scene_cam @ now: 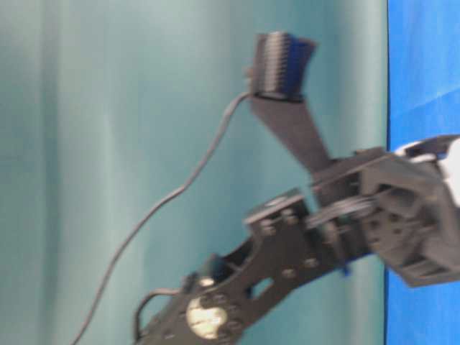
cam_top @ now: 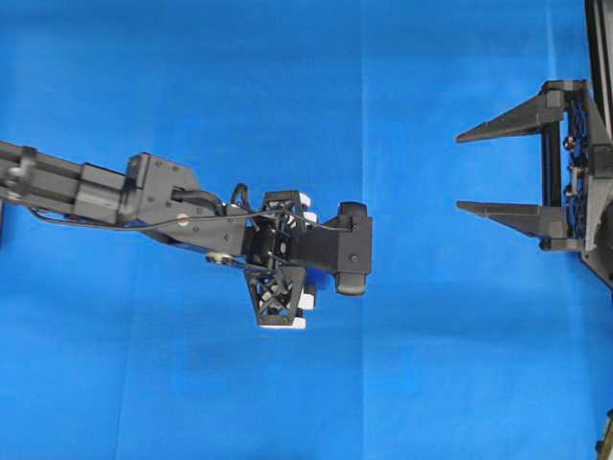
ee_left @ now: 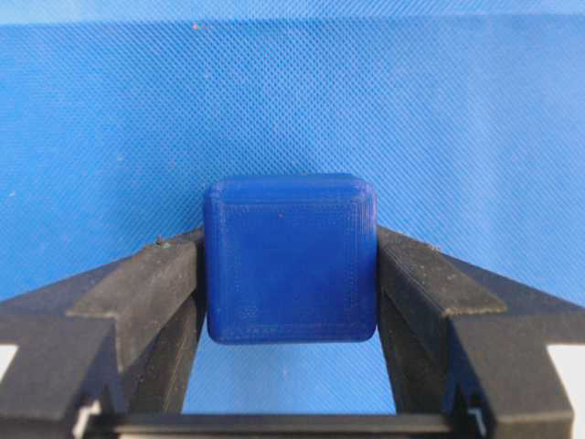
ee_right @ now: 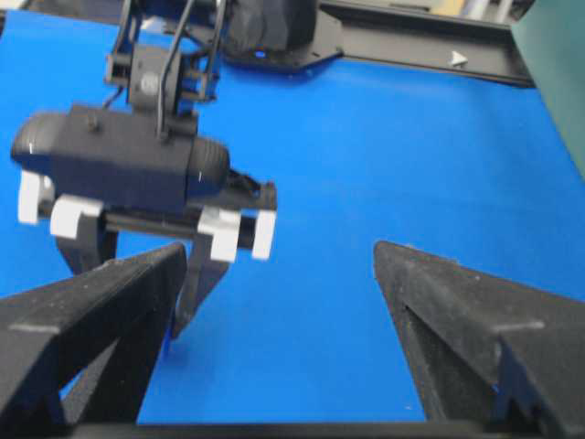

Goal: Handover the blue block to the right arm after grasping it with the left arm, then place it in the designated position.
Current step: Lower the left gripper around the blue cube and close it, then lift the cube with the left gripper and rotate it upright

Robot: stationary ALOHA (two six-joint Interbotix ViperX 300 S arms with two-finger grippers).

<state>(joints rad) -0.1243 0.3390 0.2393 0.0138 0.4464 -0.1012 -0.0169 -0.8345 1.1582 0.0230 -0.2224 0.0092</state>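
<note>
The blue block (ee_left: pixel 291 259) is a small dark-blue cube held between the two black fingers of my left gripper (ee_left: pixel 288 245); both fingers press on its sides, just above or on the blue cloth. In the overhead view the left gripper (cam_top: pixel 287 264) points down at the middle of the cloth and hides the block. My right gripper (cam_top: pixel 460 172) is open and empty at the right, its fingers pointing left, well apart from the left gripper. The right wrist view shows its open fingers (ee_right: pixel 274 256) and the left gripper (ee_right: pixel 146 210) with white brackets beyond them.
Blue cloth (cam_top: pixel 287 96) covers the table. The left arm (cam_top: pixel 86 192) stretches in from the left edge. A teal wall (scene_cam: pixel 108 144) stands behind in the table-level view. Dark frame rails (ee_right: pixel 411 41) run along the far side.
</note>
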